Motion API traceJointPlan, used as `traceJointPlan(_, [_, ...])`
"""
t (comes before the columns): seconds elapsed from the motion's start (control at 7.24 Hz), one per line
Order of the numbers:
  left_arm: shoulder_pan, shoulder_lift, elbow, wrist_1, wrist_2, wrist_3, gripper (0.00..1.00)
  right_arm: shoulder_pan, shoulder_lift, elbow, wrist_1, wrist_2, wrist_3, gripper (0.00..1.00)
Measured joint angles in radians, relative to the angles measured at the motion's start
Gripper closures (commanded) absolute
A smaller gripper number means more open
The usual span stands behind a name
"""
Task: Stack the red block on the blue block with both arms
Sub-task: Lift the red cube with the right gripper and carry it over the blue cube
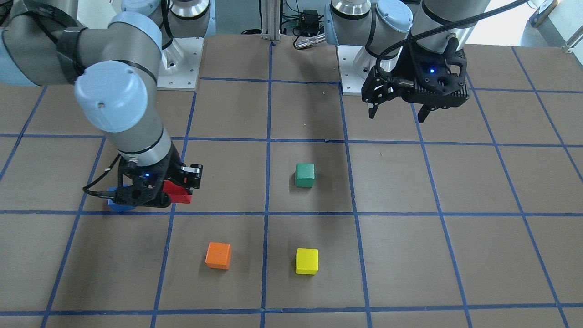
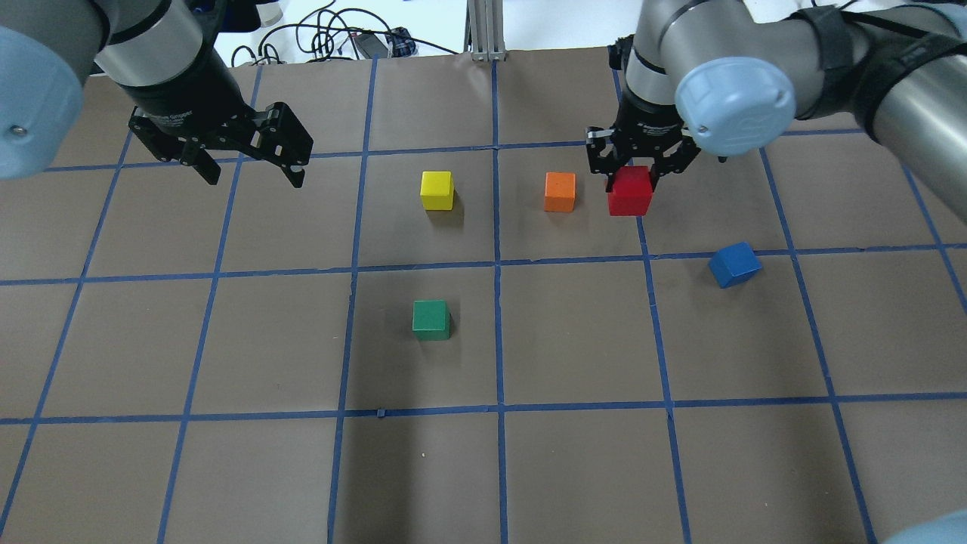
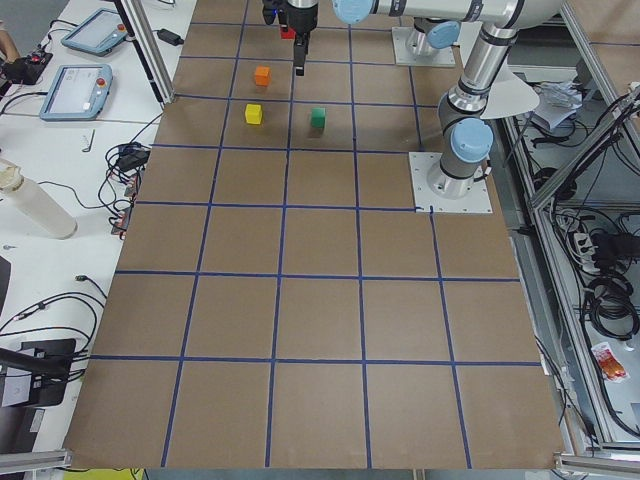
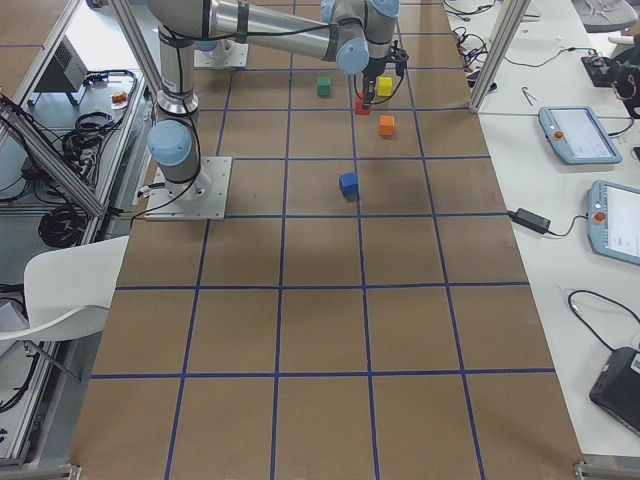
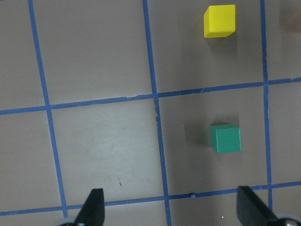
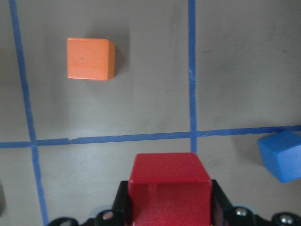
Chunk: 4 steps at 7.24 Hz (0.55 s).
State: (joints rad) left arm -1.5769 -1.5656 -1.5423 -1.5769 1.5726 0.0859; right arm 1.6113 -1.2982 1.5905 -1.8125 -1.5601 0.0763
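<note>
My right gripper [image 2: 633,175] is shut on the red block [image 2: 631,192] and holds it well above the table. The red block also shows between the fingers in the right wrist view [image 6: 169,190] and in the front view [image 1: 178,191]. The blue block [image 2: 734,264] lies on the table, turned at an angle, apart from the red block and nearer the robot. It sits at the right edge of the right wrist view [image 6: 282,161] and is mostly hidden behind the right gripper in the front view [image 1: 119,206]. My left gripper [image 2: 249,170] is open and empty, high above the table's left side.
An orange cube [image 2: 560,191] stands on the table, lower than the red block. A yellow cube [image 2: 437,190] and a green cube [image 2: 430,319] stand near the table's middle. Both also show in the left wrist view, yellow [image 5: 219,20] and green [image 5: 225,138].
</note>
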Motion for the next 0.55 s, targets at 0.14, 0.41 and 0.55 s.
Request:
traceJointPlan(0.14, [0.000,-0.001,0.001,0.000,0.000,0.000,0.00,-0.060,-0.023,0.043,-0.004,-0.002,-0.088,1.00])
traceJointPlan(0.41, [0.000,-0.002,0.002,0.000,0.000,0.000,0.00,-0.158,-0.066,0.139,-0.057,-0.002,-0.225,1.00])
traceJointPlan(0.55, [0.000,-0.002,0.002,0.000,0.000,0.000,0.00,-0.194,-0.074,0.184,-0.111,-0.004,-0.284,1.00])
